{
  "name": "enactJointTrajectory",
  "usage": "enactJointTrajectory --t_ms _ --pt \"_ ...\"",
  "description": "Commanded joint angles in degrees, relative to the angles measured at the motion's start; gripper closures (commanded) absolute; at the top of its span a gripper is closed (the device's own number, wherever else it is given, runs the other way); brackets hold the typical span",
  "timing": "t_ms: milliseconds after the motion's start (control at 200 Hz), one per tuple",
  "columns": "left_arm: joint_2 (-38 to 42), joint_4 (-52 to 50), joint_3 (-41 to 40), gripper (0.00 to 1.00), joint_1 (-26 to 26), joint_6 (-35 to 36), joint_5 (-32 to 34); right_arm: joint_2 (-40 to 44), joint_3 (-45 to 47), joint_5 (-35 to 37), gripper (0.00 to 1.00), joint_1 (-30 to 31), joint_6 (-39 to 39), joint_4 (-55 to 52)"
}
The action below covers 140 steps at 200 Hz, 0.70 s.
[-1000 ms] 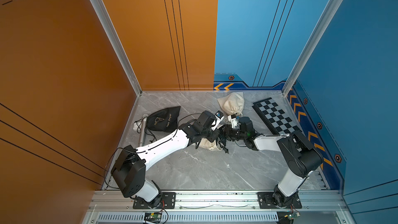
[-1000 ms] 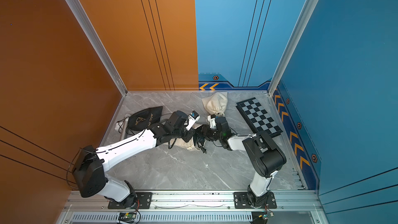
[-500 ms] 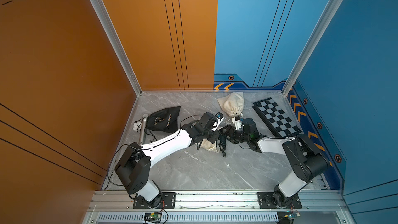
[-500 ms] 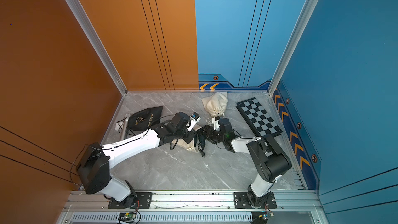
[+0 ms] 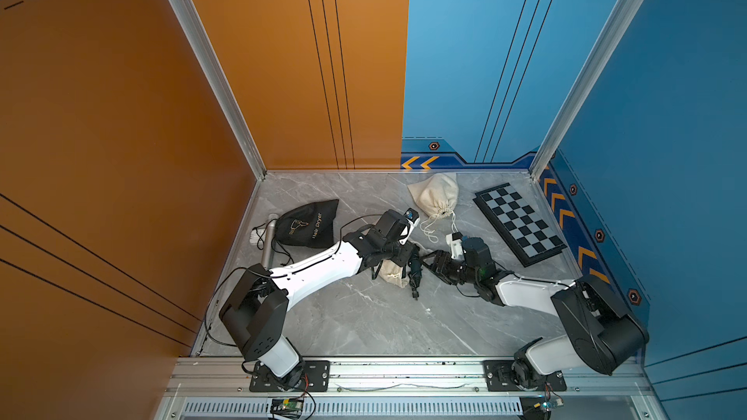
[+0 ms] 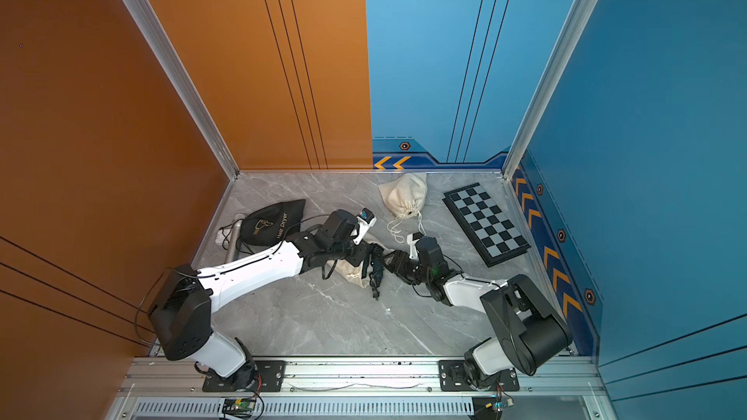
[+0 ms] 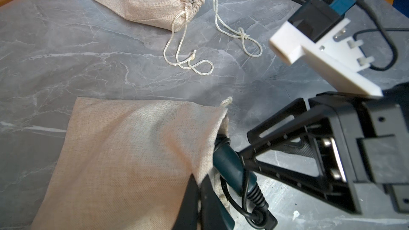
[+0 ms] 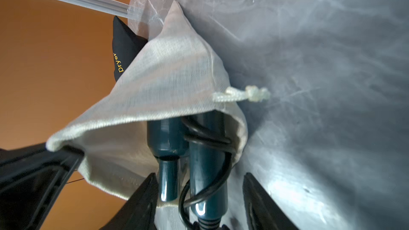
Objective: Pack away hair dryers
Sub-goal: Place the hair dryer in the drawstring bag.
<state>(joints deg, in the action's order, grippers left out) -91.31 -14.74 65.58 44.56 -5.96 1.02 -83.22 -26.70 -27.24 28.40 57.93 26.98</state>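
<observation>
Two grippers meet over the middle of our marble table (image 5: 364, 317). Our left gripper (image 7: 200, 180) pinches the mouth hem of the open beige pouch (image 7: 132, 151), fingers closed tight on the cloth. Our right gripper (image 8: 199, 174) faces that mouth with fingers spread, one on each side of the blackish teal hair dryer (image 8: 168, 138). The dryer lies partly inside the pouch, its handle end and black cord (image 8: 221, 142) sticking out. Farther back we see a black pouch (image 5: 309, 224) beside a silver rod (image 5: 267, 246), a tied beige pouch (image 5: 434, 195) and a chessboard (image 5: 519, 224).
</observation>
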Motion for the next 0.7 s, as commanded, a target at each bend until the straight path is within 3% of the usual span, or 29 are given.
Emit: enactJointTrajectory --t_ms 0,385,696 --pt "-0.19 1.38 0.53 1.00 -0.35 -0.88 1.32 2.42 1.55 2.19 0.38 1.88 1.62 -0.61" --pt "-0.23 2.26 0.82 1.00 -0.17 -1.52 2.15 -1.50 6.40 6.56 0.39 6.78 6.53 10.95" --pt "0.47 2.94 0.61 1.00 0.39 -2.06 2.85 -6.55 12.00 21.65 0.41 13.32 13.83 33.67"
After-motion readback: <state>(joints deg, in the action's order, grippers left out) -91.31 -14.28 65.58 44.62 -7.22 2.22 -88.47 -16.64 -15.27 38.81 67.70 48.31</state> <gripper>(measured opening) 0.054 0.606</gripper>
